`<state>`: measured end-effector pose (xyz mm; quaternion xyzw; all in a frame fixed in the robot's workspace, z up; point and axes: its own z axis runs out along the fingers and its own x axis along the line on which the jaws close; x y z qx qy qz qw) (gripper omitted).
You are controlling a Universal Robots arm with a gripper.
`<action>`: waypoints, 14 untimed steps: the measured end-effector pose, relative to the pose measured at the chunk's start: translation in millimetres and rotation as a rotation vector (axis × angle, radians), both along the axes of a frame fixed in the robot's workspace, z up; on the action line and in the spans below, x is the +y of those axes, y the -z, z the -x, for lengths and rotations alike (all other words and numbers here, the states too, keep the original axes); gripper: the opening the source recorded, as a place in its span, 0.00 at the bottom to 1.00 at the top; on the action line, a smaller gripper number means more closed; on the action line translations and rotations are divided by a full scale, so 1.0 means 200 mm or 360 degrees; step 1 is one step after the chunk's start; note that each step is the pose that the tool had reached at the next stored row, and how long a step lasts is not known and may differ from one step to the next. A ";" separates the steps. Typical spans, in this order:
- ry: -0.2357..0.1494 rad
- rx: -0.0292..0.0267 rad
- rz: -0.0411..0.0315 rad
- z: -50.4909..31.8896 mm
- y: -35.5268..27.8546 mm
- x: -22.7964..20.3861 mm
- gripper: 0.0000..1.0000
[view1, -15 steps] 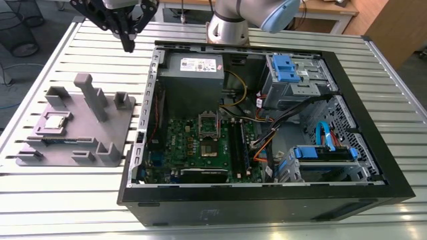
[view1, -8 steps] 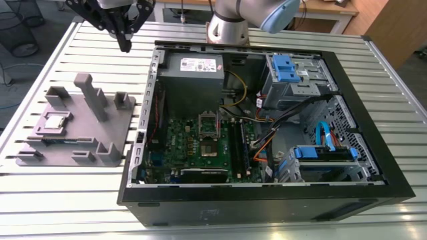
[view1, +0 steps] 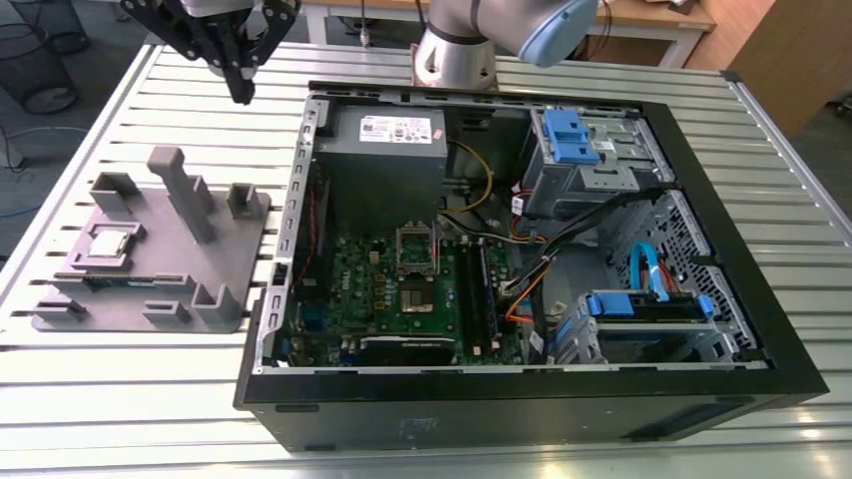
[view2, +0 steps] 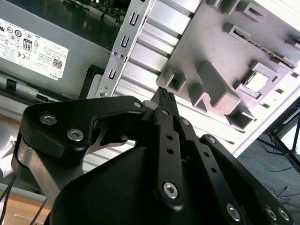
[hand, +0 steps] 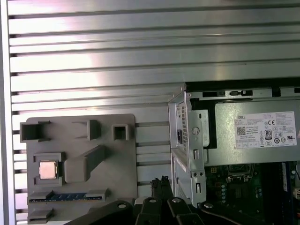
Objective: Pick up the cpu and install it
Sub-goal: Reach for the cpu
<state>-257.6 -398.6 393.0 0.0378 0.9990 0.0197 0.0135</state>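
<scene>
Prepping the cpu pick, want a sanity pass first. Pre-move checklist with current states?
1. cpu seated flat in its pocket on the gray fixture: ok.
2. Nothing lying on top of the cpu: ok.
3. gripper empty: ok, the jaws hold nothing.
4. Jaws open for the pick: not ok, they are shut together.
5. Gripper over the cpu: not ok. It hangs above the slatted table, off to the side of the fixture, near the computer case corner.
6. socket on the motherboard open and empty: ok.
</scene>
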 end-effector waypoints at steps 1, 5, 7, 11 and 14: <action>0.0000 -0.00002 0.0000 0.004 0.000 0.000 0.11; 0.0000 -0.00006 0.0000 0.022 0.000 0.000 0.11; 0.0000 -0.00008 0.0000 0.032 0.000 0.000 0.11; 0.0000 -0.00014 0.0000 0.050 0.000 0.000 0.11; 0.0000 -0.00018 0.0000 0.063 0.000 0.000 0.11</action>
